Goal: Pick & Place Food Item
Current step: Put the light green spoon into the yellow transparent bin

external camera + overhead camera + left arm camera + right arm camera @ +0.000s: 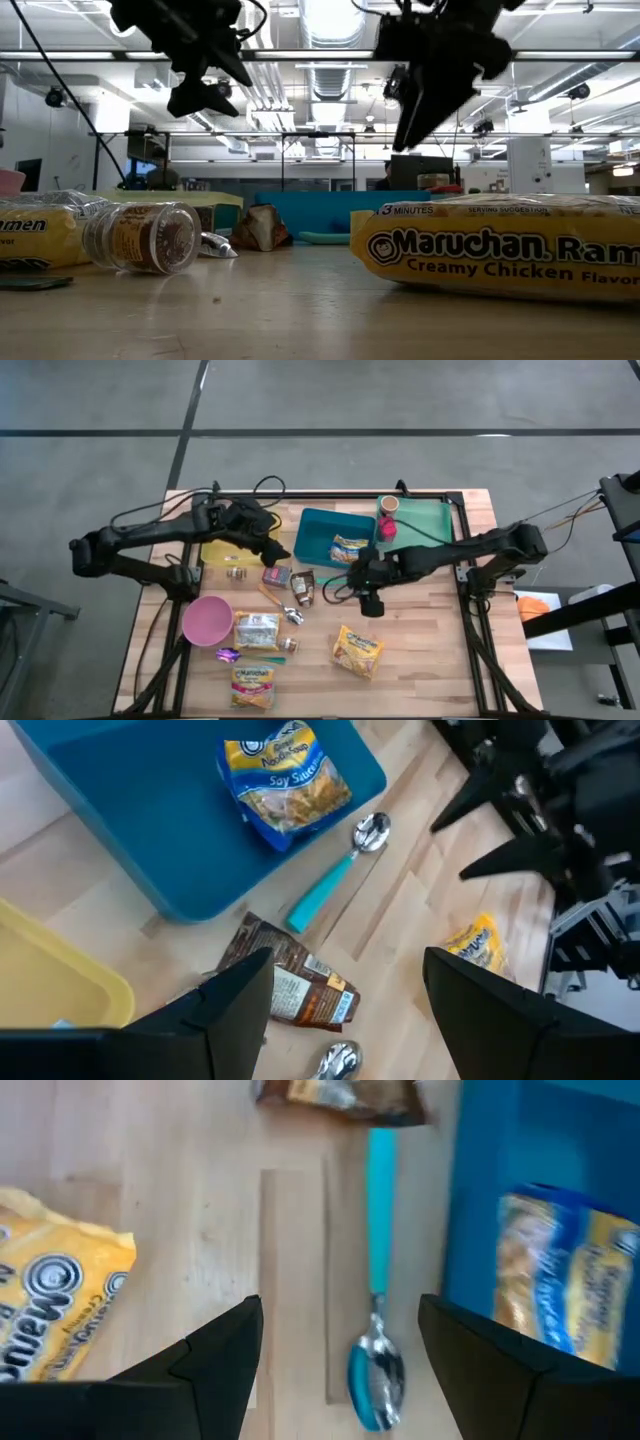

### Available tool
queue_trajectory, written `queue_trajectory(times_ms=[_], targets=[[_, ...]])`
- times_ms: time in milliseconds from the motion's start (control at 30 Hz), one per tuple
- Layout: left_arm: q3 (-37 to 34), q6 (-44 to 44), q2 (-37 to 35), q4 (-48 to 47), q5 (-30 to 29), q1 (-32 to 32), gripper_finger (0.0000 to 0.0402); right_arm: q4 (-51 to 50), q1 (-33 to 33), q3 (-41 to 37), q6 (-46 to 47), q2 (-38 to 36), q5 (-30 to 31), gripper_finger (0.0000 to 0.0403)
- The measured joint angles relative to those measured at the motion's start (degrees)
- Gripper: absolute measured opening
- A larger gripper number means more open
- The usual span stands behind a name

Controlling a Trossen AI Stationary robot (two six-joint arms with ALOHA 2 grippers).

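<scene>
Right gripper (352, 573) hovers above the tabletop (420, 650), jaws spread wide, nothing held. It sits just beside the near edge of the blue bin (318, 530). Directly under it per the right wrist view: a teal-handled spoon (377, 1342) lying flat on the wood, bowl end between the fingers (215, 1350) in that view. Blue-and-yellow noodle packet (349, 548) lies inside the blue bin, just beyond the right gripper, not touched. Brown snack packet (303, 588) lies on the tabletop just beside the spoon, toward the left arm.

Left gripper (283, 553) also raised, jaws wide, empty, between the yellow tray (222, 550) and the blue bin; brown packet near and below it, apart.

Yellow Maruchan ramen pack (358, 651) flat on the tabletop, nearer the front edge, well apart from both grippers. Pink bowl (207, 620), small jar (142, 237) on its side and more ramen packs (256, 628) on the left front area. Green tray (425, 518) beside the bin holds a red item (386, 528).
</scene>
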Motion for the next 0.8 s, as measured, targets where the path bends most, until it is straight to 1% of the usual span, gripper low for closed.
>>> queue_trajectory(times_ms=[67,167,333,533,633,800], targets=[[-0.02,-0.16,0.06,-0.10,-0.51,-0.67,0.0263,1.77,0.08,-0.42,-1.47,2.03,-0.42,0.0264],[-0.02,-0.15,0.00,-0.07,-0.77,-1.27,0.0263,1.84,-0.18,-0.59,-3.31,5.12,-1.26,0.0264],[-0.02,0.04,0.02,-0.07,-0.95,-1.33,0.0263,1.89,-1.16,1.57,-6.32,10.20,-1.79,0.0264],[-0.02,0.10,0.02,-0.67,-0.96,-1.38,0.0263,1.88,-4.14,4.46,-8.36,15.96,-3.33,0.0264],[-0.02,0.19,0.02,-1.47,-0.96,-1.37,0.0263,1.75,-5.63,4.92,-9.25,17.13,-3.48,0.0264],[-0.02,0.49,0.02,-2.56,-0.96,-1.37,0.0263,1.83,-8.30,4.55,-9.19,17.10,-7.26,0.0256]])
